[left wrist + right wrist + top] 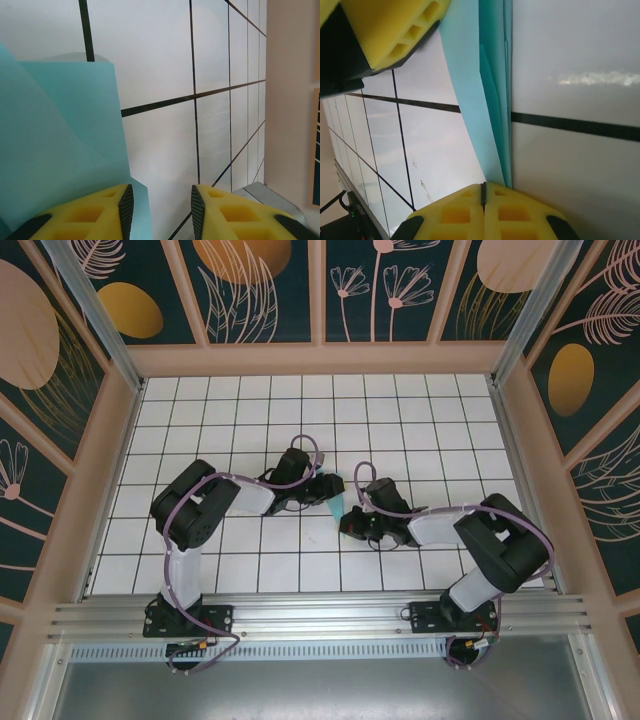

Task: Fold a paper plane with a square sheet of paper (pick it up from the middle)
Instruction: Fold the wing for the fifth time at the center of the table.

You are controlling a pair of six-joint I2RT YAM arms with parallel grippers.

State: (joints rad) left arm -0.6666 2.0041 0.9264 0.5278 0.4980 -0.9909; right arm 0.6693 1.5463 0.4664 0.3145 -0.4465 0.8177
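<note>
The square sheet of paper (335, 506) is a folded, creased turquoise shape standing up from the tiles between my two grippers. In the left wrist view the paper (60, 140) fills the left side, with its layers rising behind my left finger. My left gripper (161, 192) is open, and only a sliver of the paper's edge reaches into the gap. From above, the left gripper (325, 488) sits just up and left of the paper. My right gripper (483, 186) is shut, finger against finger, its tips resting against the near end of the folded paper (490, 75). From above, the right gripper (348, 523) is just below the paper.
White tiles with black grid lines (420, 420) cover the table. Wooden walls (320, 358) close off the back and sides. In the right wrist view a yellow finger of the left gripper (395, 25) hangs at the top left, close to the paper.
</note>
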